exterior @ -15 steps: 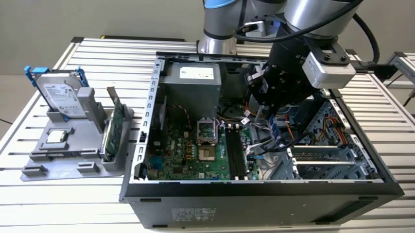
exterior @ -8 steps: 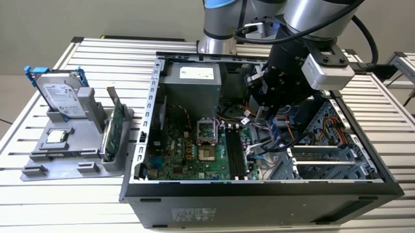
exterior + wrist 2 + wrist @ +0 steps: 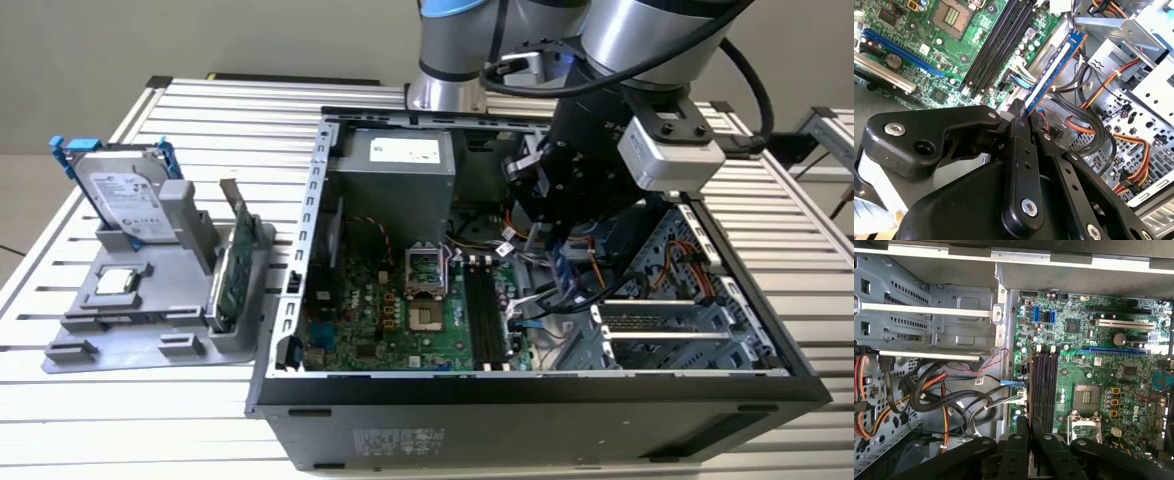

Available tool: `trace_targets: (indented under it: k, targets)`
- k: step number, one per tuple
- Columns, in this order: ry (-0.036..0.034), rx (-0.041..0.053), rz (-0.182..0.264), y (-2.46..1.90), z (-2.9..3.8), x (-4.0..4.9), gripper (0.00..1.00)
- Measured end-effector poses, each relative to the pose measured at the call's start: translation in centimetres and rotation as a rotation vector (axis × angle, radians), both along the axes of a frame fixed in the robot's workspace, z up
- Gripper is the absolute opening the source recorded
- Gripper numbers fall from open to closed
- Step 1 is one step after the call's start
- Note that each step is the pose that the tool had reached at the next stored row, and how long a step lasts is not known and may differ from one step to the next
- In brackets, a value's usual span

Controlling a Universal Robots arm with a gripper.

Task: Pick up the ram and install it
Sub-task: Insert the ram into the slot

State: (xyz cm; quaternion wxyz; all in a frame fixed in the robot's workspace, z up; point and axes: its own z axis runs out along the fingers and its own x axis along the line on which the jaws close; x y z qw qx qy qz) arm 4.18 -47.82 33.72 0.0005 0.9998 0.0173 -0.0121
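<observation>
My gripper reaches down into the open computer case and is shut on the ram, a slim blue-green stick that juts out from between the fingertips. In the first wrist view the ram shows edge-on, running along the outer side of the black memory slots and held above the motherboard. It is not seated in a slot. In the second wrist view the memory slots lie just beside the stick. In the exterior view the ram hangs below the gripper, to the exterior view's right of the memory slots.
Loose cables and a metal drive cage crowd the case beside the gripper. The CPU socket and power supply sit further in. Outside, a grey holder carries a hard drive, a green card and a chip.
</observation>
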Motion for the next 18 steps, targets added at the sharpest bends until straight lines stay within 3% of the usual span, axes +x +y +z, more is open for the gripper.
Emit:
trace_targets:
  k: [18]
  targets:
    - [0.0000, -0.0128, 0.000, 0.00, -0.80, 0.00, 0.00]
